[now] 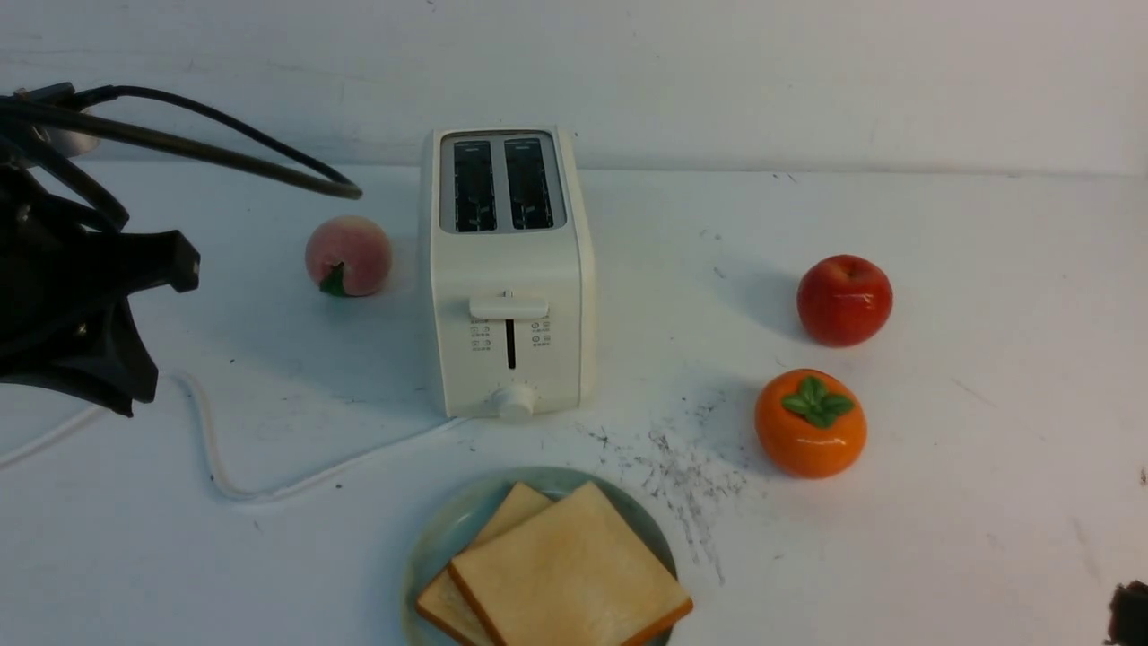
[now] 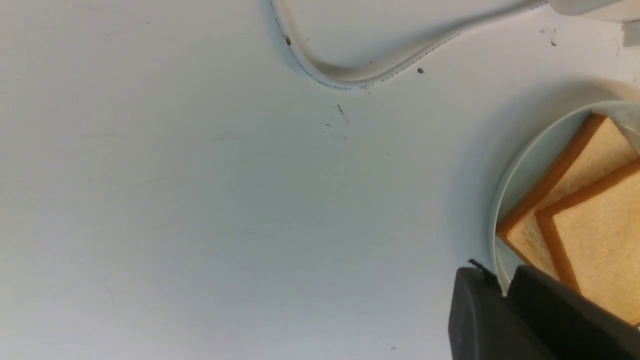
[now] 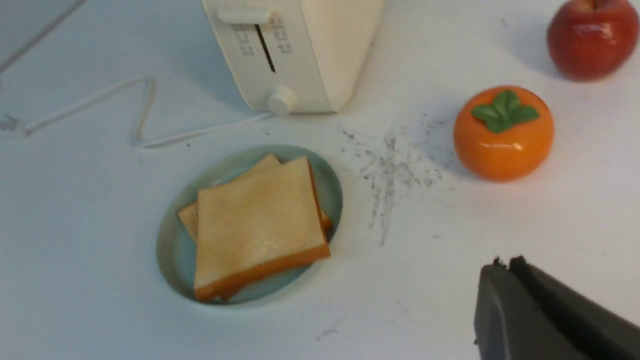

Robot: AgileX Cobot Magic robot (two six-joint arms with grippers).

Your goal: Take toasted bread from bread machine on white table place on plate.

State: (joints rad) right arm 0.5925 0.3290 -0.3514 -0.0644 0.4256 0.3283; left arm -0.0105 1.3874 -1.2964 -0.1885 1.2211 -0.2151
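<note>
On the plate [image 1: 438, 540]: both toasted bread slices [image 1: 569, 574] overlap, delivered as the task wants.
Bread machine [image 1: 507, 269]: slots empty.
Right claw [image 3: 505, 267]: pinched shut, empty.
Left claw [image 2: 502, 286]: empty, gap unclear.

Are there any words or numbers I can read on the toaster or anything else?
Bread machine: small grey icons and labels beside the lever, too small to read.
White cord: tiny printed lettering along it, too blurred to read.
Nothing else shows writing.
</note>
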